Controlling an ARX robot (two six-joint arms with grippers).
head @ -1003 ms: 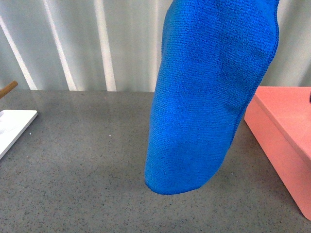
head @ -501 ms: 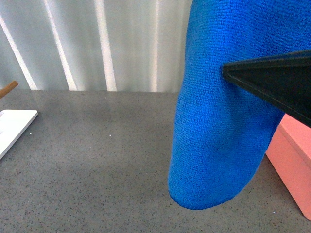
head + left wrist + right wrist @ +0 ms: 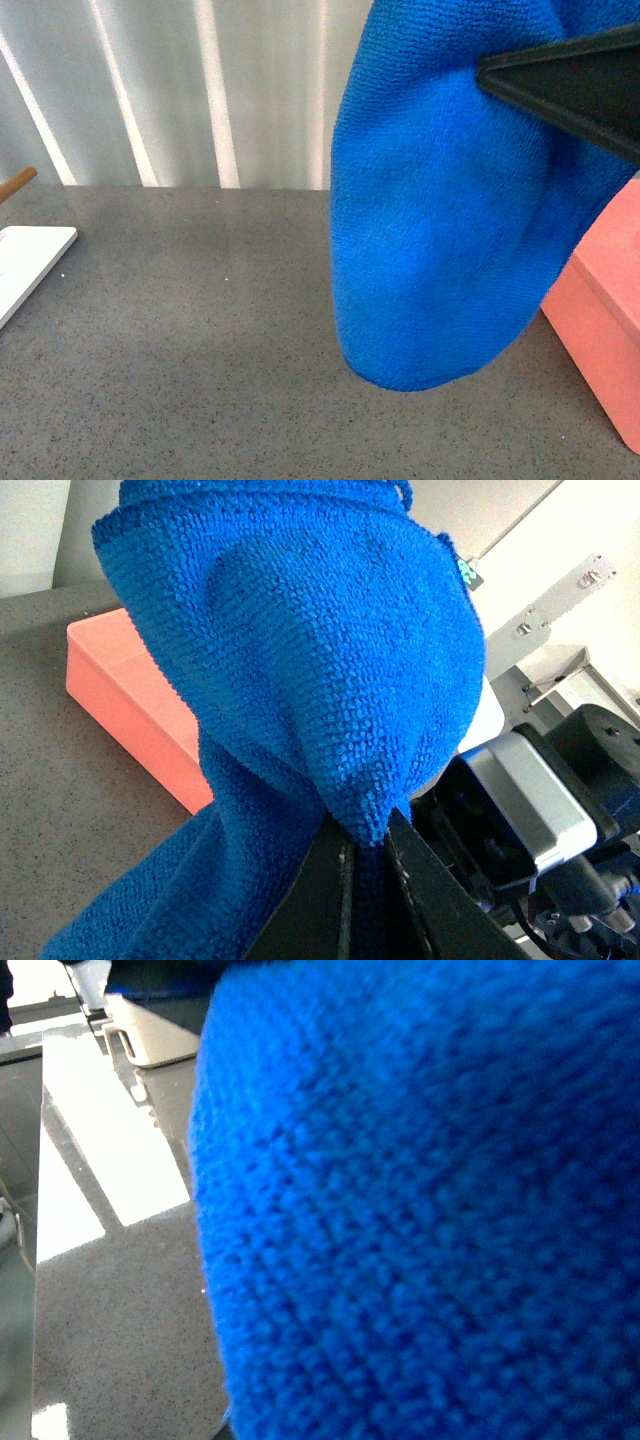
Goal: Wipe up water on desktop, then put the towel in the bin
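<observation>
Far left, I see a flat white board point(image 3: 28, 262), cut off by the frame edge. Just above it, a brown curved stick point(image 3: 15, 184) enters from the left. Background: pale ribbed wall point(image 3: 200, 90). My right wrist view shows a board's handle slot point(image 3: 118, 1040).

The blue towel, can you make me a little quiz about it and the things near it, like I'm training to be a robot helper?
1. True or false: the towel lies flat inside the bin.
2. In the left wrist view, what pinches the towel? A) the left tool B) a clothes peg C) a person's hand
3. Fill in the blank: the towel's lower end hangs over the dark grey ___.

Key
1. False: it hangs in the air outside the bin, left of it in the front view.
2. A
3. desktop
</observation>
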